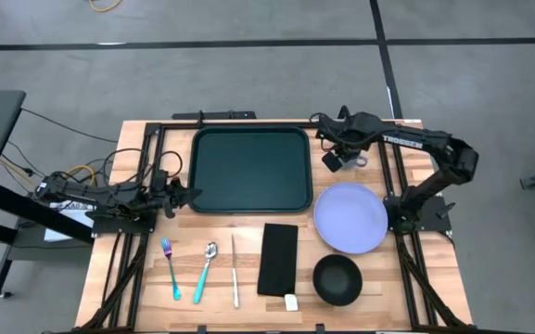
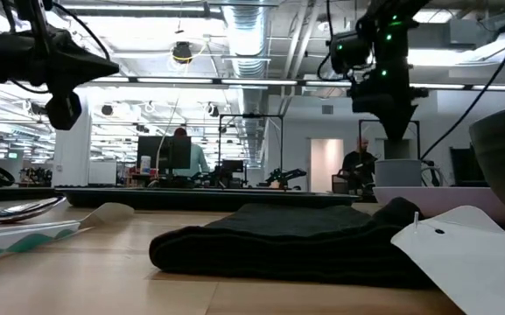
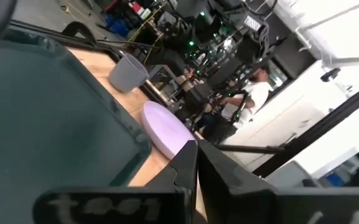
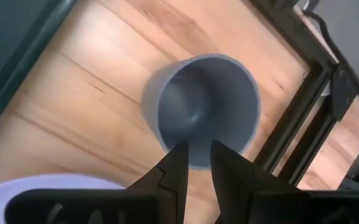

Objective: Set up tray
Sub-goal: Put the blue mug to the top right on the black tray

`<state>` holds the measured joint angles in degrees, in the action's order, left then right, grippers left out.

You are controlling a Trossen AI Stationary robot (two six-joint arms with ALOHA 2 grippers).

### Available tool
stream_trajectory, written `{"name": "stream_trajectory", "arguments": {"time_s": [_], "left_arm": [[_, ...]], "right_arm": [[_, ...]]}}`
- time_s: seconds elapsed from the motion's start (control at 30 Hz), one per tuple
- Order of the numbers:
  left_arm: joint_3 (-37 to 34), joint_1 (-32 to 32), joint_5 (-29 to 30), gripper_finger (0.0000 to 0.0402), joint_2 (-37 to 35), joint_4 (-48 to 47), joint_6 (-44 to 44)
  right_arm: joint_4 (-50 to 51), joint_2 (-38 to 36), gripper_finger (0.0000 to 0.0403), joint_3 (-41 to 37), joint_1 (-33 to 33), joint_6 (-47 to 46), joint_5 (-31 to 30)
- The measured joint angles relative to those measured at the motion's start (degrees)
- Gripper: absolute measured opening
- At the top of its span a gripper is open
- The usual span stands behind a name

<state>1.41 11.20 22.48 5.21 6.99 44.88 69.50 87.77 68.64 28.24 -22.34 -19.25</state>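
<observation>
The dark green tray (image 1: 248,169) lies flat on the far middle of the table. A grey cup (image 4: 201,109) stands upright on the wood just right of the tray, beyond the lavender plate (image 1: 350,216). My right gripper (image 4: 195,155) points down over the cup's rim on the plate's side, fingers a narrow gap apart. In the low view it (image 2: 390,131) reaches down to the top of the cup (image 2: 401,171). My left gripper (image 3: 195,155) is shut and hovers by the tray's near left corner (image 1: 197,204), touching nothing. My right gripper comes at the cup from above, pointing down, both fingertips (image 4: 178,152) over the rim's near part (image 4: 198,163). Whether they touch the rim I cannot tell.
Along the near edge lie a fork (image 1: 171,269), a spoon (image 1: 205,271), a knife (image 1: 234,271), a folded black napkin (image 1: 278,258) with a white tag, and a black bowl (image 1: 337,278). Black frame rails (image 4: 303,106) run close beside the cup. People sit in the room behind.
</observation>
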Motion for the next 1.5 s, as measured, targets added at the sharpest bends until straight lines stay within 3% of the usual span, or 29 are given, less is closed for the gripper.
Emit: {"name": "stream_trajectory", "arguments": {"time_s": [0.27, 0.53, 1.03, 1.5], "left_arm": [[0.0, 0.0, -5.2, 0.0, 0.0, -4.8, -7.7], [0.1, 0.0, -5.3, 0.0, 0.0, -5.2, -11.5], [0.1, 0.0, -5.2, 0.0, 0.0, -5.5, -12.8], [0.1, 0.0, -5.2, 0.0, 0.0, -5.5, -12.9]], "right_arm": [[-1.2, 2.5, 0.0062, 0.0, 0.0, -0.2, 2.3], [-2.9, 2.2, 0.0063, 0.0, 0.0, 0.1, 4.7], [-2.9, 2.2, 0.0157, 0.0, 0.0, 1.3, 5.3], [-5.5, 2.2, 0.0166, -3.9, 0.1, 1.8, 6.0]]}}
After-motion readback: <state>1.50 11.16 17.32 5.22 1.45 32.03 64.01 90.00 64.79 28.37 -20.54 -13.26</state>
